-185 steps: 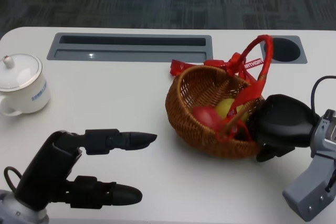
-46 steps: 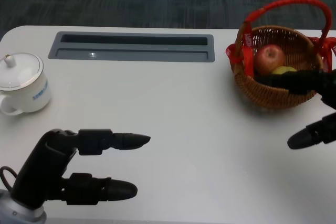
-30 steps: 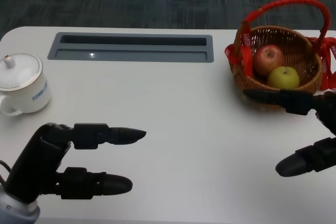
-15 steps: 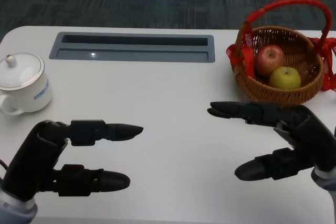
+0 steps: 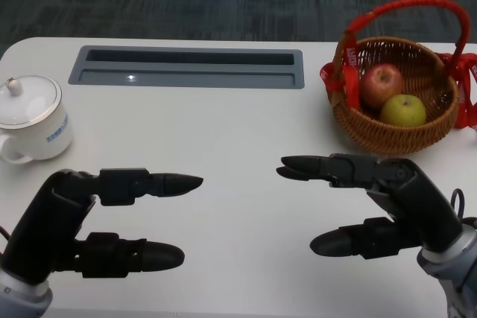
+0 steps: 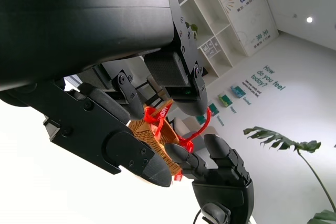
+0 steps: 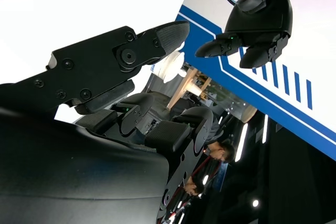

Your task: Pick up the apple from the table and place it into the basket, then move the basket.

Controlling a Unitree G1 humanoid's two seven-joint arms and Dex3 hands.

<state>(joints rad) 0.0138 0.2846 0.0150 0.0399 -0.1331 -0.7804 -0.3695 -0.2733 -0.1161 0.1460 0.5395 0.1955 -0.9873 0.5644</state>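
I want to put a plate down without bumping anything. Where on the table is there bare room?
The widest bare patch lies mid-table, between the grey recessed slot, the left hand and the right hand. A smaller strip runs between the white lidded cup and that slot. It is crowded at the far right, where the basket holds a red apple and a green apple.

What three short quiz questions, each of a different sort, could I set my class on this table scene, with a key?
1. True or false: the red apple lies inside the basket.
2. Multiple choice: what sits near the table's left edge? A) a white lidded cup B) a plate C) a bottle
3. Fill in: the right hand holds ____.

Key:
1. True; it lies beside a yellow-green fruit.
2. A
3. Nothing; like the left hand, it is open above the table, apart from the basket.
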